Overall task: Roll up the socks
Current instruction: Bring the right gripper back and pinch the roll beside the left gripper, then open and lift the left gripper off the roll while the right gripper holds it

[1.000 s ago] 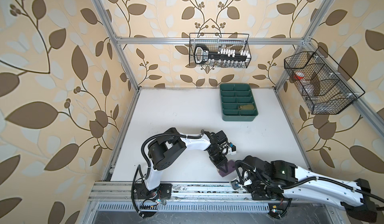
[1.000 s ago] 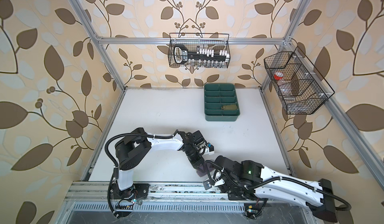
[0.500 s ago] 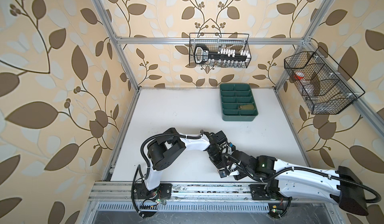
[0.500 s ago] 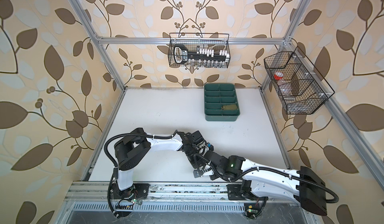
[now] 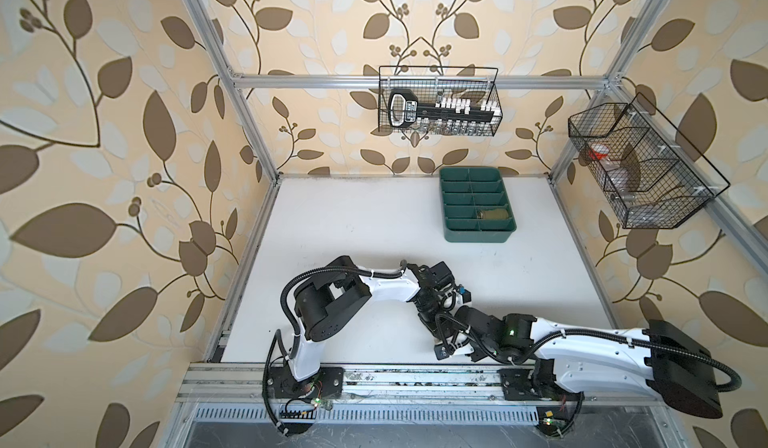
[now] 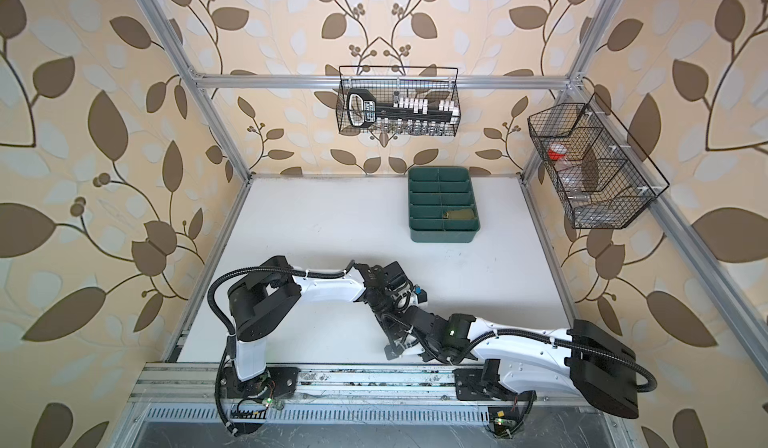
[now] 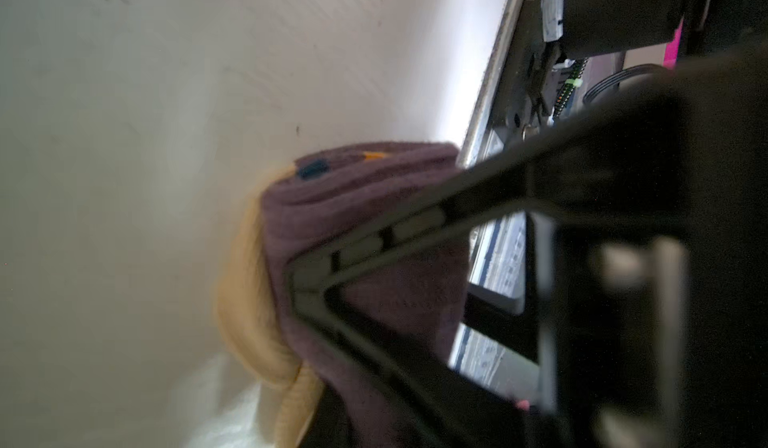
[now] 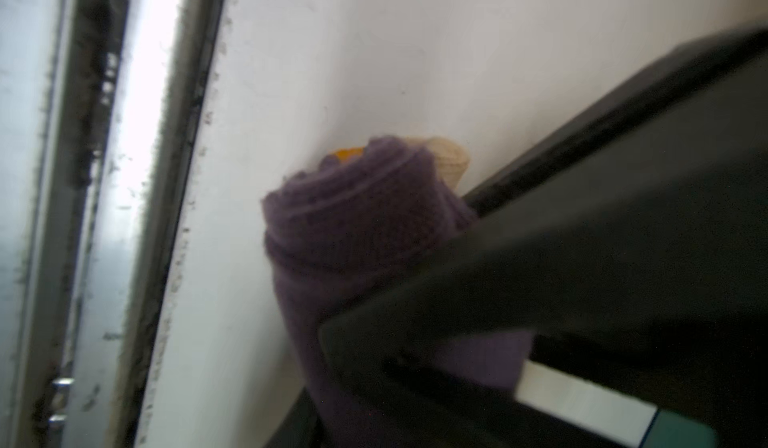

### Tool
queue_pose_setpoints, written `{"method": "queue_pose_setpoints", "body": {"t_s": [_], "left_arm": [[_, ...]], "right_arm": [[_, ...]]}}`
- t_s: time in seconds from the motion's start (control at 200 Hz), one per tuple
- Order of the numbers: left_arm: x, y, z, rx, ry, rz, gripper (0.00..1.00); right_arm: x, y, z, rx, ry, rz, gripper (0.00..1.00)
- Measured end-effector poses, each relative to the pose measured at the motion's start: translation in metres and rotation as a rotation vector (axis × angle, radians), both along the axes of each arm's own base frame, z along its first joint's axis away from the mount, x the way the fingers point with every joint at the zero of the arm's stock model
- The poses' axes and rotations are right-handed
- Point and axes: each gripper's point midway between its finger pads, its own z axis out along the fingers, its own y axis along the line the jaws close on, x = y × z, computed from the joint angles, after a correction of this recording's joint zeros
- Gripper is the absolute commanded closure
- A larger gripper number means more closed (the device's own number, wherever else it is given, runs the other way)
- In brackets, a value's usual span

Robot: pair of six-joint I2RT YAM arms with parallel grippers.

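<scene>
One purple sock (image 7: 365, 201), six o'clock, clamped by left gripper (image 7: 299, 284); right gripper (image 8: 395, 265) hold unclear. One olive sock (image 5: 493, 214) in tray (image 5: 478, 238), one o'clock.

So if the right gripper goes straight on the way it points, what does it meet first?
The rolled purple sock, right in front of it; the white table sits behind, though depth is unclear.

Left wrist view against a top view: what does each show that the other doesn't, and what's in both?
Only the left wrist view: the rolled purple sock with its beige part, pinched by the left gripper. Only a top view: the green tray holding the olive sock, two wire baskets on the frame, and both whole arms, which hide the purple sock there. Both: the white table.
</scene>
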Motion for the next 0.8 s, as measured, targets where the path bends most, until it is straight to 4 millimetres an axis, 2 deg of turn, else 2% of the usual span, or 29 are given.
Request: {"method": "queue_pose_setpoints", "body": {"t_s": [0.085, 0.185, 0.25, 0.39, 0.4, 0.405, 0.41, 0.425, 0.53, 0.6, 0.665, 0.74, 0.8], "left_arm": [[0.001, 0.000, 0.001, -0.001, -0.012, 0.002, 0.82], [0.003, 0.000, 0.003, -0.004, -0.049, -0.009, 0.60], [0.007, 0.003, 0.003, 0.012, -0.097, -0.015, 0.47], [0.023, 0.017, 0.001, 0.067, -0.202, -0.003, 0.35], [0.023, 0.018, 0.001, 0.072, -0.207, -0.002, 0.32], [0.024, 0.019, 0.001, 0.073, -0.214, -0.002, 0.17], [0.024, 0.019, 0.002, 0.072, -0.219, -0.003, 0.09], [0.026, 0.021, 0.003, 0.078, -0.233, -0.003, 0.02], [0.050, 0.039, 0.016, 0.108, -0.339, 0.039, 0.01], [0.081, 0.056, 0.038, 0.112, -0.442, 0.120, 0.01], [0.126, 0.080, 0.076, 0.090, -0.595, 0.246, 0.01], [0.170, 0.118, 0.139, 0.047, -0.819, 0.422, 0.01], [0.186, 0.151, 0.195, -0.004, -1.011, 0.561, 0.01]], "right_arm": [[0.000, 0.000, 0.001, -0.014, 0.007, -0.004, 0.86], [-0.001, 0.001, 0.001, -0.015, 0.016, -0.004, 0.94], [-0.004, 0.002, 0.001, -0.008, 0.032, -0.003, 0.95], [-0.007, 0.008, 0.001, 0.019, 0.051, 0.008, 0.98], [-0.007, 0.009, 0.001, 0.021, 0.052, 0.008, 0.98], [-0.007, 0.009, 0.002, 0.023, 0.052, 0.008, 0.98], [-0.007, 0.010, 0.002, 0.025, 0.052, 0.009, 0.98], [-0.007, 0.011, 0.002, 0.029, 0.054, 0.010, 0.98], [-0.007, 0.017, 0.003, 0.065, 0.073, -0.002, 0.98], [-0.007, 0.019, 0.003, 0.079, 0.103, -0.017, 0.98], [-0.011, 0.022, 0.003, 0.089, 0.142, -0.020, 0.98], [-0.012, 0.025, 0.003, 0.093, 0.182, -0.029, 0.98], [-0.013, 0.026, 0.003, 0.091, 0.213, -0.042, 0.98]]}}
